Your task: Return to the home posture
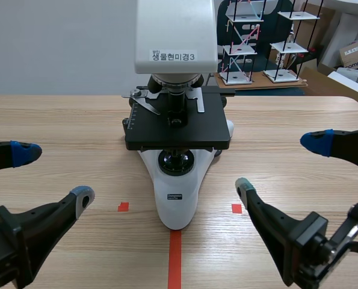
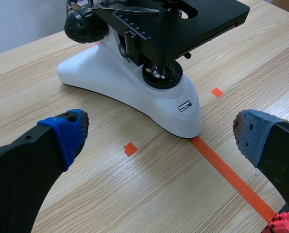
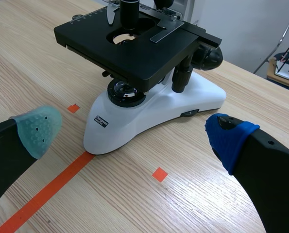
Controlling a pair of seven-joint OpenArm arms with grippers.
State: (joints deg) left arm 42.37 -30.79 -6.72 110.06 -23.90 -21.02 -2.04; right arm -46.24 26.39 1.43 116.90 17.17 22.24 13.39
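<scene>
Left pincer (image 1: 53,174) and right pincer (image 1: 280,164) gape empty beside microscope (image 1: 177,201) labelled "생물현미경3".

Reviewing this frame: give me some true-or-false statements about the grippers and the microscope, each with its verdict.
1. Both grippers are open. True: the left gripper and the right gripper hold nothing.
2. The microscope stands between the two arms. True.
3. The left gripper clamps the microscope's base. False: it sits short of the base, apart from it.
4. The microscope's stage is white. False: the stage is black; the base is white.
</scene>
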